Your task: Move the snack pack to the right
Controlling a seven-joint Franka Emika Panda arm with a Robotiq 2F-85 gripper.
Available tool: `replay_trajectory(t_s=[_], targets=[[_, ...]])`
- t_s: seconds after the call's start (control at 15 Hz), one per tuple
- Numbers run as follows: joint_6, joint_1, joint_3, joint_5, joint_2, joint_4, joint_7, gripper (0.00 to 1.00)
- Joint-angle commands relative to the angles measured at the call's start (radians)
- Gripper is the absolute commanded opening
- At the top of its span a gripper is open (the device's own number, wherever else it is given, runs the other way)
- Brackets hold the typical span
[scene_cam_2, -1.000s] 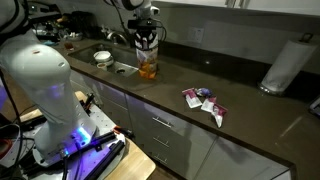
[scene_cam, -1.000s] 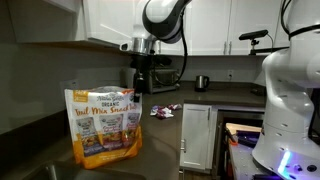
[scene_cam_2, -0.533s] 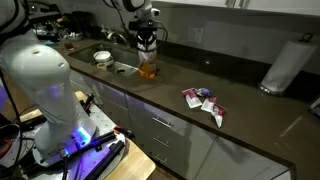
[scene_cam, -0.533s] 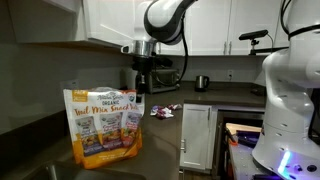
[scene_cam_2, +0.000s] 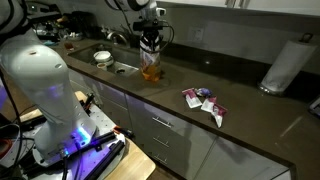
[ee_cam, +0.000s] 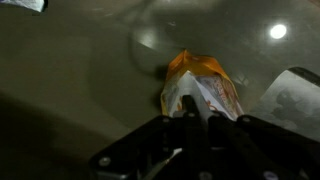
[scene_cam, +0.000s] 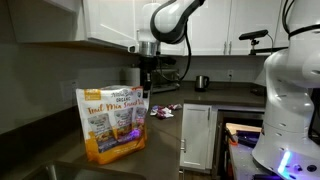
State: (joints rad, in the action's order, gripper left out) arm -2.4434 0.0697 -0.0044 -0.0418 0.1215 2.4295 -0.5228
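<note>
Snack pack (scene_cam: pixel 114 125) front: "Trail Mix Snack"; smaller print unreadable.

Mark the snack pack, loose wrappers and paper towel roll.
snack pack (scene_cam: pixel 113 125): in an exterior view, middle of the printed front.
loose wrappers (scene_cam_2: pixel 204 101): in an exterior view, centre of the cluster.
paper towel roll (scene_cam_2: pixel 283 64): in an exterior view, middle of its side.

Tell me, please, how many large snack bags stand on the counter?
1. The snack pack stands upright on the counter beside the sink, its top held by the pincer. None seems hidden.
</note>
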Motion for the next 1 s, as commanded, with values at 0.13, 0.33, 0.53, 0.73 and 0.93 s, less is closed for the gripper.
replay_trajectory(t_s=[0.13,0.33,0.53,0.73,0.93], targets=[[0.015,-0.039,-0.013,-0.088,0.078,0.044,0.088,0.05],[0.022,-0.054,-0.023,-0.114,0.099,0.057,0.127,0.05],[0.020,-0.071,-0.038,-0.122,0.123,0.079,0.156,0.05],[0.014,-0.083,-0.059,-0.102,0.126,0.090,0.160,0.05],[0.003,-0.075,-0.074,-0.075,0.135,0.109,0.151,0.31]])
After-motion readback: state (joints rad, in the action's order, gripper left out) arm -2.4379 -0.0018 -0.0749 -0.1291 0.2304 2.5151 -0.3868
